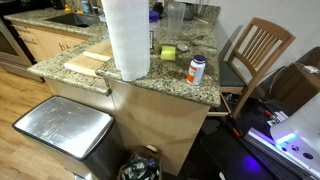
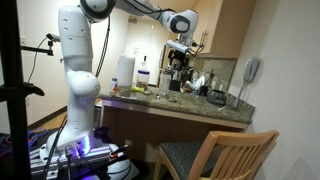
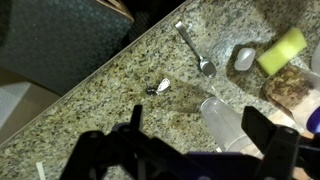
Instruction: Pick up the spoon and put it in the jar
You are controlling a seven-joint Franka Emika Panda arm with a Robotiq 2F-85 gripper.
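Note:
In the wrist view the metal spoon [image 3: 195, 50] lies flat on the speckled granite counter [image 3: 90, 110], its bowl pointing toward the jar. The clear, see-through jar [image 3: 226, 126] stands upright just below it. My gripper [image 3: 198, 138] is open and empty, hovering above the counter. The jar shows between its two dark fingers, nearer the right one, and the spoon lies beyond the fingertips. In an exterior view the jar [image 1: 176, 20] stands at the back of the counter. In an exterior view the gripper [image 2: 180, 52] hangs above the counter's items.
A yellow-green sponge [image 3: 282, 50] and a small whitish round object [image 3: 243, 58] lie near the spoon; a small silver scrap [image 3: 160, 87] lies to its left. A paper towel roll [image 1: 126, 38], a white bottle with an orange label [image 1: 196, 69], a cutting board [image 1: 88, 63] and a wooden chair [image 1: 255, 50] are nearby.

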